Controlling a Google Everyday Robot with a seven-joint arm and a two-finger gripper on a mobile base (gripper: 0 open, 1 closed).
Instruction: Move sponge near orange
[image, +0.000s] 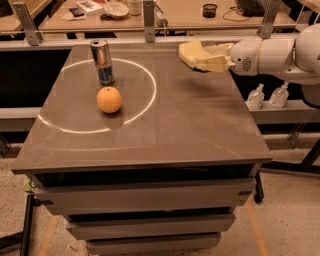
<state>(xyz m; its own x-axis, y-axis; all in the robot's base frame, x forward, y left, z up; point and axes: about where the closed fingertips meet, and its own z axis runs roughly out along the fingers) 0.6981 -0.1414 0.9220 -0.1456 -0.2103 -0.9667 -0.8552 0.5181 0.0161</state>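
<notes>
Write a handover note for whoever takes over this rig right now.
Gripper: shut on the sponge, above the far right part of the table.
Orange: on the table's left side, inside the white circle, just in front of the can.
Done: sponge grasped; it appears lifted off the surface.
Left: carry the sponge left across the table, set it down beside the orange, release.
</notes>
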